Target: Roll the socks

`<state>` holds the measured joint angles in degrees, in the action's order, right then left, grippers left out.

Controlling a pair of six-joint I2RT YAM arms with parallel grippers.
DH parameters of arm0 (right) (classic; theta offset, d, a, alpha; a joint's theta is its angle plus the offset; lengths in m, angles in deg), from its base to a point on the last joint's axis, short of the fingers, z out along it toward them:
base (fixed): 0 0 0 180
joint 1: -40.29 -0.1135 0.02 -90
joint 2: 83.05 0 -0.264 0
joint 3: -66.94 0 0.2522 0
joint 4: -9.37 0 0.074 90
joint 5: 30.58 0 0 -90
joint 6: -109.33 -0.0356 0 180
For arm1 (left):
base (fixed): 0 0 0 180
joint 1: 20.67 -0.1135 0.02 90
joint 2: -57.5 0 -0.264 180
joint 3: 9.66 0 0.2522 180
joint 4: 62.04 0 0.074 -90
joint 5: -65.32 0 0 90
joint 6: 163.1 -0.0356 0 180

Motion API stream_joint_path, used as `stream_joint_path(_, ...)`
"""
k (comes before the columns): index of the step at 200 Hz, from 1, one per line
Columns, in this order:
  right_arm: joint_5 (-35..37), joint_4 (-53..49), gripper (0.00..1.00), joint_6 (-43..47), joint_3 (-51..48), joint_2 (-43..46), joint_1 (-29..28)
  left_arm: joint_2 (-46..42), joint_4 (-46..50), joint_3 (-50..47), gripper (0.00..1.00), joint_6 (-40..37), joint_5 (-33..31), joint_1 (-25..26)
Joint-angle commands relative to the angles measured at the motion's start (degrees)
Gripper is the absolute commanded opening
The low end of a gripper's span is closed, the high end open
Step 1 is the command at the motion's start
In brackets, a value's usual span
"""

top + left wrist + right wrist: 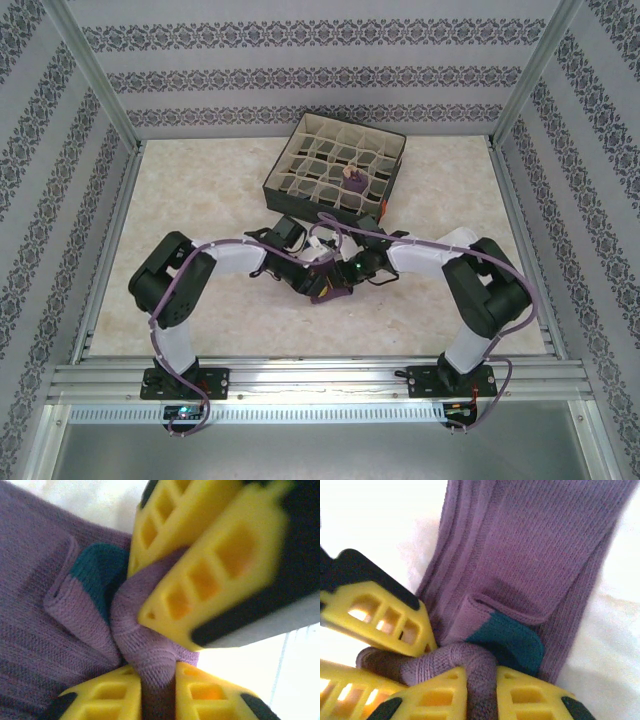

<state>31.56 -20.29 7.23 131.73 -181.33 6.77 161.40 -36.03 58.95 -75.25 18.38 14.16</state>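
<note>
A purple sock (325, 292) with a teal patch (512, 640) lies on the table where both arms meet. In the left wrist view a fold of the sock (150, 650) sits squeezed between my left gripper's (152, 672) yellow fingers (95, 700). The right gripper's fingers (210, 565) press the same fold from above. In the right wrist view my right gripper (481, 677) is shut on a rolled strand of the sock (455, 662), and the left gripper's fingers (380, 615) hold that strand's end at the left. Another purple sock (353, 178) sits bundled in a cell of the box.
A dark square box (290, 140) with beige grid dividers stands behind the grippers at the table's far middle. Patterned walls and metal rails close in the table on three sides. Pale marbled tabletop (200, 200) lies to the left and right of the arms.
</note>
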Motion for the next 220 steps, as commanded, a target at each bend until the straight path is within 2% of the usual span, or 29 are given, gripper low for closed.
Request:
stream_joint_path(1,8.69,-7.80,0.15,-2.38,-0.78,-5.99,-0.03,-5.01,-2.61,-7.39,0.23,-4.74,-9.68,2.04)
stream_joint_path(63,7.73,-12.99,0.15,-2.58,3.45,-10.08,-0.17,-26.87,-26.26,-25.13,0.35,-12.55,-16.95,3.84)
stream_joint_path(75,7.91,-13.34,0.15,-2.58,3.55,-10.19,-0.18,-30.01,-29.86,-27.96,0.37,-15.61,-21.04,5.64)
stream_joint_path(99,7.82,-13.96,0.15,-2.39,3.86,-10.83,-0.65,-33.32,-30.53,-29.36,0.38,-23.69,-30.86,11.30)
stream_joint_path(119,7.56,-14.54,0.15,-2.23,4.45,-11.75,-0.99,-33.06,-32.22,-29.20,0.39,-30.34,-37.99,15.80)
stream_joint_path(133,7.38,-14.98,0.15,-2.23,4.98,-12.38,-1.24,-31.55,-32.99,-28.42,0.42,-33.69,-40.64,17.64)
stream_joint_path(160,6.95,-15.20,0.15,-2.32,5.51,-12.81,-1.51,-26.72,-30.31,-25.28,0.46,-38.43,-42.26,19.46)
stream_joint_path(201,6.43,-15.65,0.15,-1.88,5.71,-12.94,-1.42,-18.02,-30.55,-22.63,0.46,-41.06,-45.99,19.84)
stream_joint_path(220,5.90,-16.22,0.15,-1.62,5.95,-13.64,-1.14,-15.87,-30.88,-22.25,0.45,-41.27,-45.48,19.99)
